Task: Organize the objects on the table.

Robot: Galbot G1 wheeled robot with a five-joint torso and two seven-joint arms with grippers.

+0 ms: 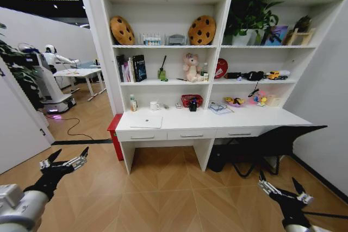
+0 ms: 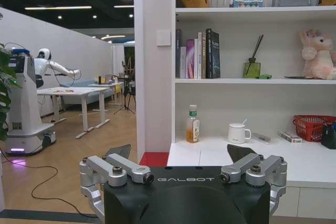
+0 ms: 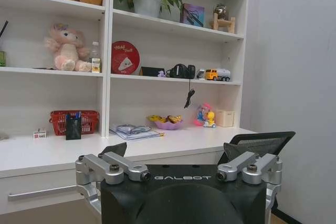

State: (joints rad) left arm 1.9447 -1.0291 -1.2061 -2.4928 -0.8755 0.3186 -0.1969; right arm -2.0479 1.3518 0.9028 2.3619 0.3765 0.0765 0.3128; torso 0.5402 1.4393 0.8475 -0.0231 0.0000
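A thin silver laptop lies shut on the left part of the long white table. A black holder with pens stands in front of the red mesh basket. A tiny green toy car sits on the shelf above, beside a reed diffuser. Both arms are held up above the height of the desk top, well short of the desk. My left gripper is open with nothing in it, and its jaws are spread wide. My right gripper is open and empty too, seen close up as well.
A white mug and a small bottle stand at the desk's back left. A black office chair is pushed in at the right. A red box sits beside the desk's left leg. Another robot stands far left.
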